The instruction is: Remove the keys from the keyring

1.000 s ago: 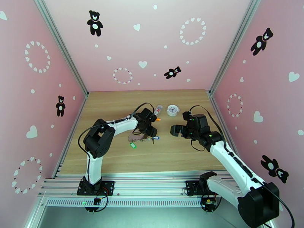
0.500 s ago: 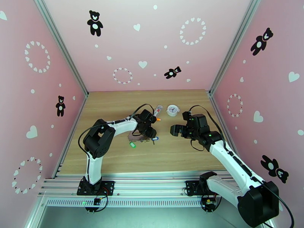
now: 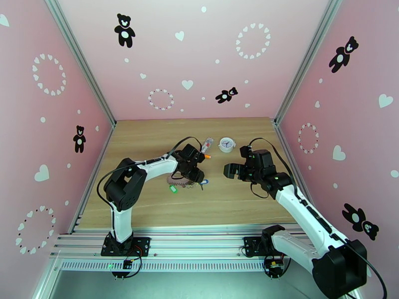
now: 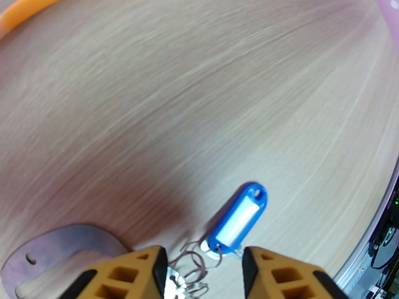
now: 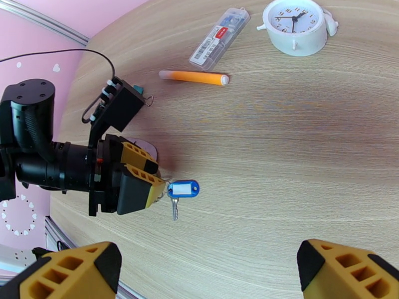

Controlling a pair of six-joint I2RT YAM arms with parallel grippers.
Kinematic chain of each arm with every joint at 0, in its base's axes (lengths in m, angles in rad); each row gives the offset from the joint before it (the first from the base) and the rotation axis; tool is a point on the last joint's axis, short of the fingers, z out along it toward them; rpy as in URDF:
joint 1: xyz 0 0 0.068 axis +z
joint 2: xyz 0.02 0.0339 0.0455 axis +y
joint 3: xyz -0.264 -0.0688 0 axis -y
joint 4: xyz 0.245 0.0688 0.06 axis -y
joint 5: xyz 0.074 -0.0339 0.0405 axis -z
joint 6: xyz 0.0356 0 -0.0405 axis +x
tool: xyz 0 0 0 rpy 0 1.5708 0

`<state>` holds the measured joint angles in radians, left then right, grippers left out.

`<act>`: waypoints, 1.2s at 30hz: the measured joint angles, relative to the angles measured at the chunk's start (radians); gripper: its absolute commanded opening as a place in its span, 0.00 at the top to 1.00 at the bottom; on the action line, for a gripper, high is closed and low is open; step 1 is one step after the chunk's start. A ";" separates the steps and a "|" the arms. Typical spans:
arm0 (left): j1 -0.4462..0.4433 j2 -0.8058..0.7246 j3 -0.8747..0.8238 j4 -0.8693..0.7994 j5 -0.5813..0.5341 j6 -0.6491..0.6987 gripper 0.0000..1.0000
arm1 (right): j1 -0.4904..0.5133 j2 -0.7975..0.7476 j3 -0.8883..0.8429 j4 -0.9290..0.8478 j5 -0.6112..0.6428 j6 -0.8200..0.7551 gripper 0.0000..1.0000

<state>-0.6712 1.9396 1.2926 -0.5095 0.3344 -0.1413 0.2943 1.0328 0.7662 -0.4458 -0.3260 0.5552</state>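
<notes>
The keyring is a dull grey-brown loop lying at mid-table. Its small metal rings sit between my left gripper's yellow fingers, with space left on one side. My left gripper is low over the table, partly closed around those rings. The blue key lies flat just past the fingertips, its metal blade pointing toward the near edge. The green key lies at the keyring's near left end. My right gripper hovers wide open to the right of the blue key, holding nothing.
An orange pen, a clear plastic case and a small white clock lie behind the keys. A teal trinket sits by the left wrist. Pink walls enclose the table on three sides.
My left gripper's fingers narrowed around the rings, and the left arm's elbow swung slightly left. The keyring and keys shifted a touch. The right arm stayed still.
</notes>
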 measured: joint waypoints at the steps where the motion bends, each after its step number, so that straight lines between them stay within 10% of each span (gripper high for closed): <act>1: 0.000 -0.006 0.000 0.000 0.000 0.008 0.54 | 0.000 0.000 0.000 0.000 0.000 0.003 0.01; 36: -0.006 0.022 0.040 -0.097 -0.039 0.288 0.73 | 0.000 0.000 0.000 0.006 0.000 0.022 0.01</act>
<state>-0.6777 1.9617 1.3327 -0.6067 0.2955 0.1467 0.2943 1.0325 0.7662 -0.4393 -0.3260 0.5770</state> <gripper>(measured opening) 0.274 0.991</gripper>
